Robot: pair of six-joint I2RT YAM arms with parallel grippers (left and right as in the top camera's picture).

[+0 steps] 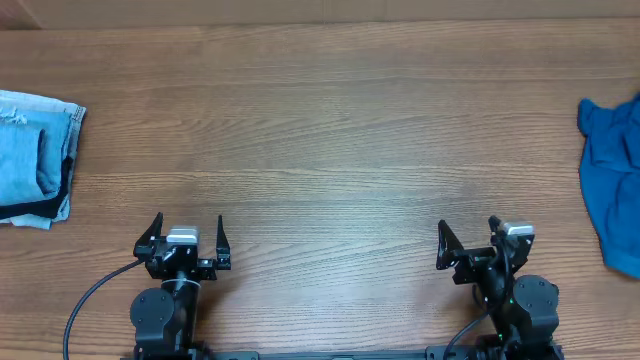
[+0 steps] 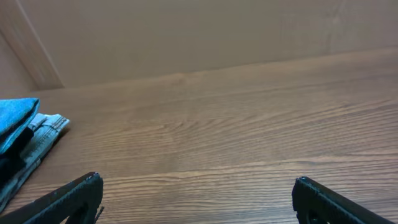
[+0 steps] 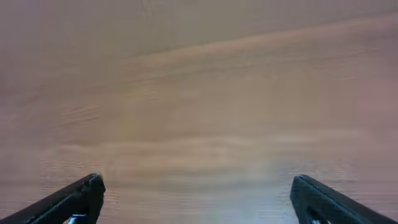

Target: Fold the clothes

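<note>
**Both claws spread wide, nothing in either**

From my overhead feed, the left gripper (image 1: 189,218) sits at the near edge of the table (image 1: 320,120), left of centre. Its two fingers stand well apart with only bare wood between them. The right gripper (image 1: 467,224) sits at the same near edge, right of centre, and it is just as widely spread and just as empty. Both wrist feeds agree: I see dark fingertips low in each bottom corner and wood grain across the gap. The right wrist picture is blurred, so I get little more from it.

The teal-blue shirt (image 1: 612,170) lies crumpled at the far right edge of the table, partly cut off by the frame. It is up and to the right of the right gripper and well apart from it, and neither claw touches it.

At the far left edge lies a pale denim stack (image 1: 35,155) with a dark edge along its underside. It is also well apart from the left gripper. The left wrist camera catches it at the left of its view.
</note>
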